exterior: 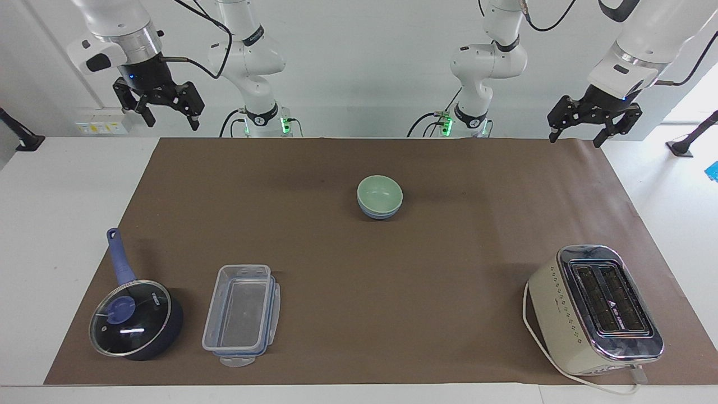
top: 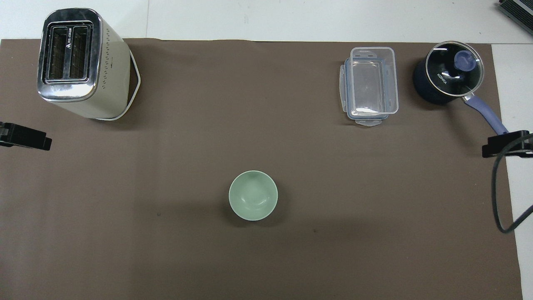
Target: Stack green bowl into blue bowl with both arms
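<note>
The pale green bowl sits nested inside the blue bowl at the middle of the brown mat, upright. In the overhead view the green bowl hides the blue bowl. My right gripper is open and empty, raised over the table edge at the right arm's end, well apart from the bowls. My left gripper is open and empty, raised over the mat's side edge at the left arm's end, and waits there. Only their black tips show in the overhead view.
A cream and chrome toaster stands farther from the robots at the left arm's end. A clear plastic container and a dark blue lidded saucepan stand farther from the robots at the right arm's end.
</note>
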Motion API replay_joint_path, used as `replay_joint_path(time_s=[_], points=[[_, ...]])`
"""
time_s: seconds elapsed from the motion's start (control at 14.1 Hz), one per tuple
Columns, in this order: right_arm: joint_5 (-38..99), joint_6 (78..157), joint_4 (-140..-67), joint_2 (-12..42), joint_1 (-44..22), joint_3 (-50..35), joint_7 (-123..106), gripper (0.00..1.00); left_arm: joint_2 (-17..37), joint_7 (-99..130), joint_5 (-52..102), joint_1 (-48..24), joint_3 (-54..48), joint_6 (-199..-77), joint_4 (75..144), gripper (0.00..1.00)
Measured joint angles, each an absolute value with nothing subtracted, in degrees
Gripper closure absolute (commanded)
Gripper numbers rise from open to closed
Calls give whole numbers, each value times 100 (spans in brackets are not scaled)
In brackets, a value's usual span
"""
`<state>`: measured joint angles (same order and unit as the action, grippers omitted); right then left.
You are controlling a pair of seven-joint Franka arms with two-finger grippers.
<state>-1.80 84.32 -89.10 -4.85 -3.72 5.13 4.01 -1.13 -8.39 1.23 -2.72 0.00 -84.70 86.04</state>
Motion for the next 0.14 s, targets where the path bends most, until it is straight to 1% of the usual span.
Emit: replay_joint_path(time_s=[0.14], points=[[-180,8432,-8927,-485,-372,513,400,0,-113,-839,123,-272,-1,-8470,8604,0]])
